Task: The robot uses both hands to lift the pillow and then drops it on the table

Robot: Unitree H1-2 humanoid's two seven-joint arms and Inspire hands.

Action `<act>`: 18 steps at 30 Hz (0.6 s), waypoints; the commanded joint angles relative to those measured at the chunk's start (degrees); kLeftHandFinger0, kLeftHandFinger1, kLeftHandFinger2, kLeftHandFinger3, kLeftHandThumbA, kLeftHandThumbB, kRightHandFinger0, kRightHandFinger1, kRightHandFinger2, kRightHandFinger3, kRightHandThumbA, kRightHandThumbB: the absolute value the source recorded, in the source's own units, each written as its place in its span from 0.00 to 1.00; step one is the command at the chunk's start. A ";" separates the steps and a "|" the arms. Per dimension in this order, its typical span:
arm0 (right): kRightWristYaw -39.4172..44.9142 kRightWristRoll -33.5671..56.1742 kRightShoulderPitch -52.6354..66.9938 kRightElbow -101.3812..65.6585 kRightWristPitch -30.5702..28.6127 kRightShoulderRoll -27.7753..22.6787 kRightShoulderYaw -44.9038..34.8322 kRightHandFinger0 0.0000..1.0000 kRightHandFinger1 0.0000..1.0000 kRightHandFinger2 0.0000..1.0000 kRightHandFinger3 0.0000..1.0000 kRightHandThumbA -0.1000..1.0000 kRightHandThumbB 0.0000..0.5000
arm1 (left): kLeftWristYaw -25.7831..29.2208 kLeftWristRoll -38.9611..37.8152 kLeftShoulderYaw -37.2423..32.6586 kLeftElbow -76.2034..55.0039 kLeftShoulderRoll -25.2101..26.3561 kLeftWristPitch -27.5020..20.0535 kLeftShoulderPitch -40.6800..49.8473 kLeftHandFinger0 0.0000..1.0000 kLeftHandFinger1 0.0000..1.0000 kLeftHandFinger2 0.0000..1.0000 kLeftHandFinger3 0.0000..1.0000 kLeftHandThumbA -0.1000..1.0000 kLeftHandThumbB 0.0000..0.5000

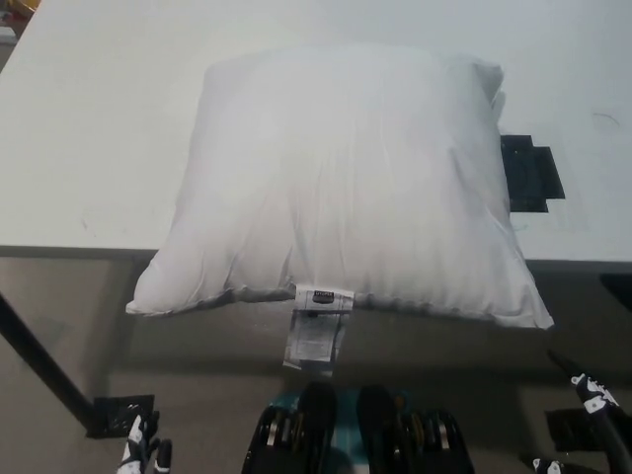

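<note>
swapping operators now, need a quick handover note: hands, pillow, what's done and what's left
Left hand: white, low at the lower left edge of the head view, below the table edge, off the pillow; only partly in frame, so open or shut cannot be told.
Right hand: at the lower right, also low and clear of the pillow; its state cannot be told either.
Pillow: white, lying on the table, its near edge and label hanging over the front edge. A black object lies beside its right side.
Done: no lift evident.
Left: bring both hands to the pillow, lift, drop it on the table.

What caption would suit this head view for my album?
White pillow overhanging the table edge, tag dangling, both robot hands low and clear of it.
</note>
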 commanded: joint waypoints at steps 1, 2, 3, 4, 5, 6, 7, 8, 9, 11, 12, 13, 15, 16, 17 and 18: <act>-1.95 -0.47 -3.09 -0.57 -5.02 0.03 -0.90 1.00 1.00 1.00 1.00 1.00 0.27 | 9.36 2.77 -2.34 -0.42 2.82 -4.05 -3.16 1.00 1.00 1.00 1.00 0.99 0.29; -1.82 -0.20 -3.33 -0.72 -4.97 -0.29 -1.31 1.00 1.00 1.00 1.00 1.00 0.27 | 10.10 2.79 -3.16 -0.09 2.84 -4.05 -3.91 1.00 1.00 1.00 1.00 0.99 0.29; -2.06 -0.42 -3.44 -0.55 -5.60 -0.28 -1.36 1.00 1.00 1.00 1.00 1.00 0.28 | 10.28 2.20 -3.44 -0.09 2.91 -4.05 -3.98 1.00 1.00 1.00 1.00 0.98 0.27; -1.76 -0.08 -3.81 -0.64 -5.46 -0.47 -1.56 1.00 1.00 1.00 1.00 1.00 0.28 | 10.53 1.80 -3.83 -0.03 2.91 -4.05 -4.50 1.00 1.00 1.00 1.00 0.97 0.29; -1.67 0.85 -4.41 -0.38 -5.57 -0.37 -1.92 1.00 1.00 1.00 1.00 1.00 0.27 | 10.98 1.76 -4.23 0.22 3.06 -4.05 -5.13 1.00 1.00 1.00 1.00 0.96 0.29; -1.61 1.24 -4.83 -0.21 -5.64 -0.36 -2.13 1.00 1.00 1.00 1.00 1.00 0.27 | 11.64 1.82 -4.71 0.43 3.25 -4.05 -5.61 1.00 1.00 1.00 1.00 0.96 0.29; -0.72 4.32 -4.74 -0.89 -4.96 0.14 -2.52 1.00 1.00 1.00 1.00 1.00 0.31 | 12.27 2.07 -5.36 0.29 3.64 -4.05 -5.77 1.00 1.00 1.00 1.00 0.96 0.29; -0.56 5.03 -3.94 -1.78 -4.57 0.27 -2.78 1.00 1.00 1.00 1.00 1.00 0.31 | 12.74 2.21 -5.97 0.17 3.96 -4.05 -5.75 1.00 1.00 1.00 1.00 0.96 0.29; -0.26 6.02 -3.77 -2.88 -3.18 0.69 -3.13 1.00 1.00 1.00 1.00 1.00 0.35 | 13.47 2.44 -6.67 0.01 4.32 -4.05 -5.76 1.00 1.00 1.00 1.00 0.96 0.27; 1.42 7.27 -3.87 -10.12 4.21 1.91 -3.95 1.00 1.00 1.00 1.00 1.00 0.24 | 19.07 5.54 -10.18 -0.79 7.26 -4.05 -7.00 1.00 1.00 1.00 1.00 0.93 0.25; 1.67 7.17 -4.55 -11.99 5.52 1.65 -4.63 1.00 1.00 1.00 1.00 1.00 0.24 | 22.41 8.68 -11.83 -1.18 8.50 -4.05 -7.74 1.00 1.00 1.00 1.00 0.92 0.27; 1.90 6.81 -5.31 -15.70 8.32 2.11 -5.34 1.00 1.00 1.00 1.00 1.00 0.18 | 25.87 12.99 -12.64 -3.11 10.49 -4.05 -7.79 1.00 1.00 1.00 1.00 0.92 0.29; 2.19 6.80 -5.02 -16.42 8.98 2.26 -5.58 1.00 1.00 1.00 1.00 1.00 0.18 | 27.40 13.50 -13.85 -3.17 11.17 -4.05 -7.92 1.00 1.00 1.00 1.00 0.92 0.29; 2.29 6.79 -5.00 -16.53 9.12 2.31 -5.64 1.00 1.00 1.00 1.00 1.00 0.18 | 28.00 13.58 -14.32 -3.08 11.40 -4.05 -8.07 1.00 1.00 1.00 1.00 0.92 0.29; 2.34 6.79 -4.99 -16.60 9.23 2.34 -5.66 1.00 1.00 1.00 1.00 1.00 0.18 | 28.36 13.63 -14.61 -3.02 11.54 -4.05 -8.16 1.00 1.00 1.00 1.00 0.92 0.29; 2.92 3.69 -12.97 -27.13 17.40 2.75 -7.82 1.00 1.00 1.00 1.00 1.00 0.23 | 28.82 17.33 -8.40 -12.02 14.09 -4.05 -9.60 1.00 1.00 1.00 1.00 0.98 0.31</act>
